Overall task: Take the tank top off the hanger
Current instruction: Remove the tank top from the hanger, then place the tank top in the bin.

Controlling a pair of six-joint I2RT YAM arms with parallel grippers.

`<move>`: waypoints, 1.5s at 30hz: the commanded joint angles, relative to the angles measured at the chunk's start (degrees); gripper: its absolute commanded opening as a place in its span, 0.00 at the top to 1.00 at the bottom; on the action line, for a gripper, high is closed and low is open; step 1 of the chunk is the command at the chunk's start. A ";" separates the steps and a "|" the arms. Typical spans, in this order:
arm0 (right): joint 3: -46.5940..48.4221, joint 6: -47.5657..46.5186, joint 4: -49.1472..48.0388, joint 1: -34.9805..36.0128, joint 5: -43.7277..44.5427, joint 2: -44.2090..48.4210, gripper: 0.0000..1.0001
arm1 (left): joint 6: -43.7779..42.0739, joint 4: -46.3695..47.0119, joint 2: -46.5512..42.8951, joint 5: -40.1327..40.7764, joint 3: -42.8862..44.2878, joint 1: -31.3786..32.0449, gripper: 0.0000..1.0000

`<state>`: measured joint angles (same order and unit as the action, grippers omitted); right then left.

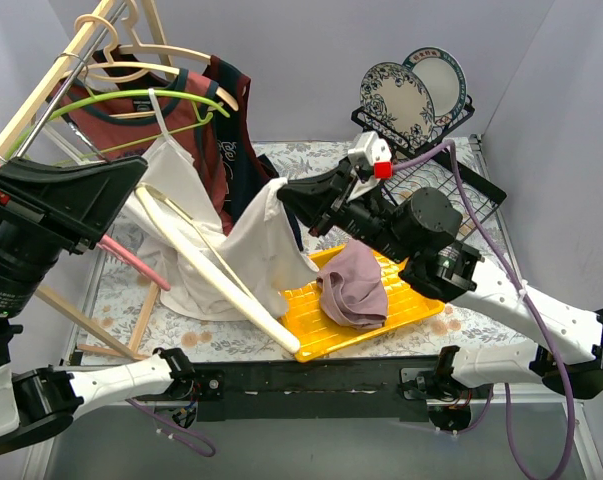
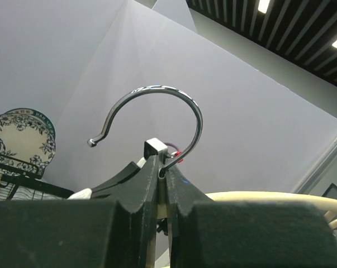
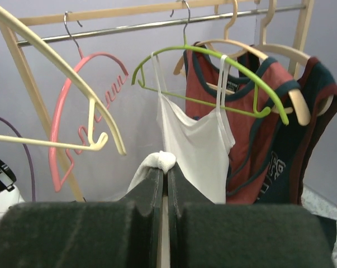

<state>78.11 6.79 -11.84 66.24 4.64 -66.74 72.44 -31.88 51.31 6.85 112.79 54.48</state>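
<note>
Plainly, the tank top (image 1: 251, 250) is white and sits left of the table's middle, hanging on a green hanger; the cream hanger's long arm runs from 10 o'clock down to 4 o'clock in the top view, and the cloth hangs behind it, with one corner drawn up toward 1 o'clock.

The left gripper (image 2: 162, 167) is closed hard on the neck of the cream hanger, just beneath its steel hook (image 2: 157, 88); the hook curls open toward 9 o'clock in the left wrist view. The right gripper (image 3: 164, 176) is pinched tight on a small bunch of the white fabric, its fingers almost meeting.

At 4 o'clock the cream hanger's low tip reaches the near-left corner of a yellow tray (image 1: 416, 292), which holds a crumpled mauve cloth (image 1: 353, 290); at 1 o'clock a dish rack (image 1: 461, 170) with patterned plates (image 1: 393, 92) stands near the right arm. At 10 o'clock is the clothes rail (image 3: 129, 28), crowded with the green hanger (image 3: 202, 50), a pink hanger (image 3: 57, 117) and a red tank top (image 3: 252, 111); the white cloth hangs between rail and tray.

The table (image 1: 321, 155) has a floral cover; the walls are pale lavender.
</note>
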 commanded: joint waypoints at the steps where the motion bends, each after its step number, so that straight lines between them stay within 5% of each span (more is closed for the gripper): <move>1: 10.82 -6.15 -5.66 -0.06 -0.08 -1.02 0.99 | 0.16 1.56 -1.65 -0.26 -0.56 -0.07 1.00; 26: 45.90 -30.32 -5.56 0.03 4.84 -9.10 0.99 | -7.93 -7.50 0.02 2.11 7.79 -0.07 1.00; 36: 50.81 -53.93 -25.68 -0.06 3.97 -15.51 0.99 | -9.34 -7.76 1.07 2.37 8.85 0.01 1.00; 45: 55.93 -68.83 -30.00 -1.37 -1.92 -20.10 0.99 | -11.53 -8.81 2.83 2.99 11.30 -0.07 1.00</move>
<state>132.33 -53.65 -34.39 65.78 4.95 -88.82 62.61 -40.71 52.21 8.99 121.51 54.48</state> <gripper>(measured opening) 0.036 0.053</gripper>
